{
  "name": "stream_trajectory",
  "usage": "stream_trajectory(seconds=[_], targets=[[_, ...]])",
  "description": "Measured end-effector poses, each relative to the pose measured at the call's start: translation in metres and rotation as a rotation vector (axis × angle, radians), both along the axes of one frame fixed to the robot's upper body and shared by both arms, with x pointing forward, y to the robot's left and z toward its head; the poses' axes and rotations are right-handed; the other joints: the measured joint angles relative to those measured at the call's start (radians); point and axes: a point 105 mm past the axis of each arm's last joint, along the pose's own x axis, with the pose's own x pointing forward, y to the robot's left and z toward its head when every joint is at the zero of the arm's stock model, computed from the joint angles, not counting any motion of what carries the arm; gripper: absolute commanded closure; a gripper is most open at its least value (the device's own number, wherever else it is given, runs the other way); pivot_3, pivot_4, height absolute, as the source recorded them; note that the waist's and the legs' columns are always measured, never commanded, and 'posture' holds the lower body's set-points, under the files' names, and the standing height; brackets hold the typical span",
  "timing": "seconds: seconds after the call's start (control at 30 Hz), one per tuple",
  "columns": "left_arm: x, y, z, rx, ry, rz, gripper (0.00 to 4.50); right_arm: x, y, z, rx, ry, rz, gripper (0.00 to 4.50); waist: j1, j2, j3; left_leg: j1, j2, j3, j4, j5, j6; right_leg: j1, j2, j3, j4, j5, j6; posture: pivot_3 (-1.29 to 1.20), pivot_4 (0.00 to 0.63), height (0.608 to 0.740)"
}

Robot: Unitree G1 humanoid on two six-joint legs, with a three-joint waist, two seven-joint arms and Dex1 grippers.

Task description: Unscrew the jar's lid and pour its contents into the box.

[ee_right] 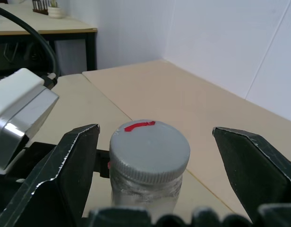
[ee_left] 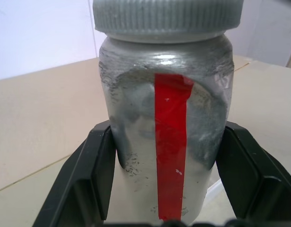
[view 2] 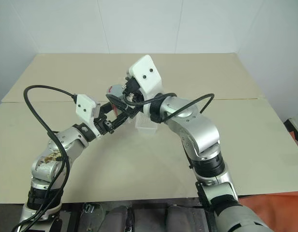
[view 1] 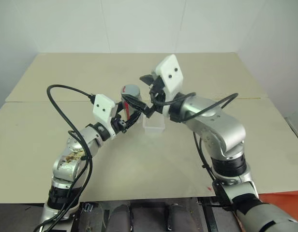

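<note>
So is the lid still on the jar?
Yes, on: the grey lid caps the jar, ribbed rim seated on its neck.

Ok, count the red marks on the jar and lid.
2: a red stripe running down the jar's side, and a small red mark on the lid's top edge. The far side is hidden.

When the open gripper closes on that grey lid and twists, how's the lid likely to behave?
The lid looks rigid, so it probably won't deform. Its ribbed edge should help the right gripper bite rather than slip. The left gripper clamps the smooth jar by its sides, so the jar might turn with the lid.
</note>
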Motion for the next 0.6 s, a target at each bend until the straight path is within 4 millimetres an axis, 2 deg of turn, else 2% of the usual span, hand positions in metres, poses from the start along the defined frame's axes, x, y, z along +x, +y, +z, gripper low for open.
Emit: stream_trajectory(seconds=[0.17, 0.6], targets=[[0.0, -0.001, 0.0, -0.002, 0.0, -0.004, 1.73, 0.001, 0.011, 0.001, -0.003, -0.009, 0.012, 0.05, 0.0, 0.0, 0.0, 0.0, 0.0, 0.0, 0.0, 0.0, 0.0, 0.0, 0.0, 0.0, 0.0, 0.0, 0.0, 0.0, 0.15, 0.74], [0.0, -0.001, 0.001, -0.002, -0.008, -0.002, 1.73, 0.01, 0.011, -0.003, -0.019, -0.009, -0.031, 0.05, 0.0, 0.0, 0.0, 0.0, 0.0, 0.0, 0.0, 0.0, 0.0, 0.0, 0.0, 0.0, 0.0, 0.0, 0.0, 0.0, 0.15, 0.74]])
